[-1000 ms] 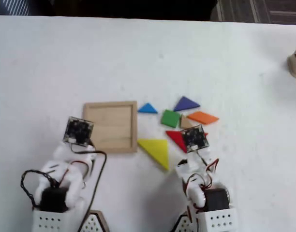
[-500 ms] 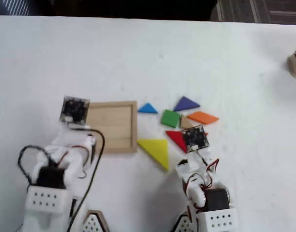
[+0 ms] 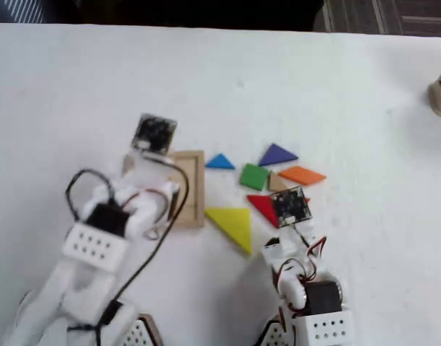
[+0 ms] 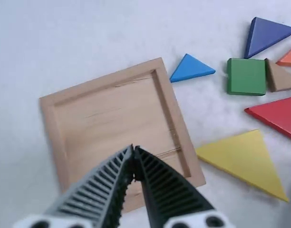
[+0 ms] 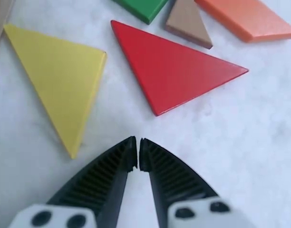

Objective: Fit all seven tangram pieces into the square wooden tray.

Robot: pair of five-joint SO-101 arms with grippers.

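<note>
Hovering over grained tray [image 4: 107, 118]: ribbed left tool [image 4: 134, 152]

The tray [image 4: 105, 121] showed pale bare wood, matt, with fine grain lines across its floor, while the table [image 4: 64, 38] under it looked white, matt and faintly mottled. The red triangle [image 5: 174, 71] and yellow triangle [image 5: 60, 76] wore smooth, even paint with a soft sheen, the green square [image 4: 246, 76] and blue triangle [image 4: 190, 69] much the same, and the small brown triangle [image 5: 186, 21] looked like plain unpainted wood. The left gripper [image 4: 134, 156] and right gripper [image 5: 137, 148] had fingers [image 5: 107, 171] of matt black plastic, ribbed along the inner faces, set on smooth white plastic.
</note>
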